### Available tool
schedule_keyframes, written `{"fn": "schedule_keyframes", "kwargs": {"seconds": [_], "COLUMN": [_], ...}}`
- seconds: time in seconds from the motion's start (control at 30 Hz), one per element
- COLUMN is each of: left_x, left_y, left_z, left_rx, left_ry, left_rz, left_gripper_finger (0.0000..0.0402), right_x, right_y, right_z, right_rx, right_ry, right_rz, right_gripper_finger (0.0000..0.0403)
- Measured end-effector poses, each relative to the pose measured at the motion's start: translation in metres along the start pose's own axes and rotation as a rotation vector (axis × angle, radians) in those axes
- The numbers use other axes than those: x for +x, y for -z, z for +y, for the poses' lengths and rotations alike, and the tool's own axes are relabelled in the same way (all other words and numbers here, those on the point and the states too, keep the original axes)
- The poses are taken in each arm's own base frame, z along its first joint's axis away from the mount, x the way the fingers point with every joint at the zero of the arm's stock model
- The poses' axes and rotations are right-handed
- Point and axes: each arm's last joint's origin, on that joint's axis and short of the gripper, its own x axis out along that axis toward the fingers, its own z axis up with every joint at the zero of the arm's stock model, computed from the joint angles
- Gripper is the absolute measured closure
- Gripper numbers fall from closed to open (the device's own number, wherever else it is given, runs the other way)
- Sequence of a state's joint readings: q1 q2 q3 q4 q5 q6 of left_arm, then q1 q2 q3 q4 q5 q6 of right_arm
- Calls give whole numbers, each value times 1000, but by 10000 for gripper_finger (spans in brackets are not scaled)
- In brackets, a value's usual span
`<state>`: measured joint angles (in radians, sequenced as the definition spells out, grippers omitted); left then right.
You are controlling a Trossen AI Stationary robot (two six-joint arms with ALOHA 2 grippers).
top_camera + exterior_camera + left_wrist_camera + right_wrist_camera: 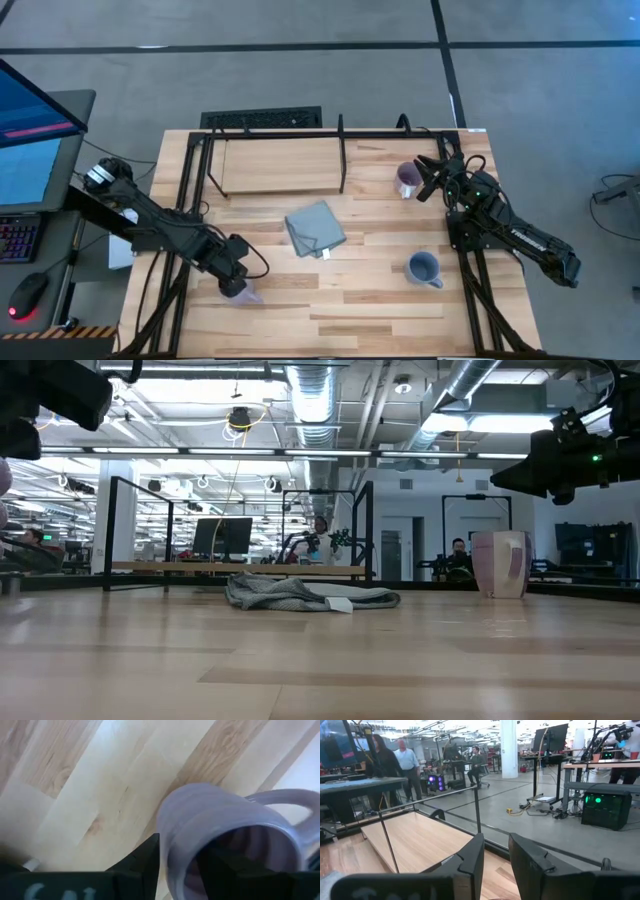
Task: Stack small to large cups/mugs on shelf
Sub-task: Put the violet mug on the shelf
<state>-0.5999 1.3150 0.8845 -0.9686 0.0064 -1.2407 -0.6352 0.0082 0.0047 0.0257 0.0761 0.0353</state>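
Gripping the rim of a light purple handled mug (225, 835) near the table's front-left edge, the left gripper (236, 281) pinches one finger inside the mug and one outside. The right gripper (432, 178) hovers above the whitish-pink mug with dark purple inside (407, 180), its fingers slightly parted on nothing. That mug stands just right of the light wood shelf framed by black rods (280, 165). A blue-grey mug (423, 268) sits front-right, and a folded grey-blue cloth (315, 229) lies mid-table.
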Motion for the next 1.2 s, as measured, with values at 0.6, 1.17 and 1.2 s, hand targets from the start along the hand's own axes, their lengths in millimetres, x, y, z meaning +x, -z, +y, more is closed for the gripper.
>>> {"fn": "schedule_keyframes", "kwargs": {"seconds": [0.6,1.17,1.2], "left_x": [50,42,42], "left_y": [-4,-31,-34], "left_z": [-16,-9,-7], "left_rx": [238,432,447], "left_ry": [-151,-209,-212], "left_rz": [210,115,114], "left_gripper_finger": [366,367,367], "right_x": [0,0,0], "right_y": [0,0,0], "right_z": [0,0,0], "right_rx": [3,18,18], "right_ry": [0,0,0], "right_rz": [0,0,0], "right_gripper_finger": [289,289,289]}}
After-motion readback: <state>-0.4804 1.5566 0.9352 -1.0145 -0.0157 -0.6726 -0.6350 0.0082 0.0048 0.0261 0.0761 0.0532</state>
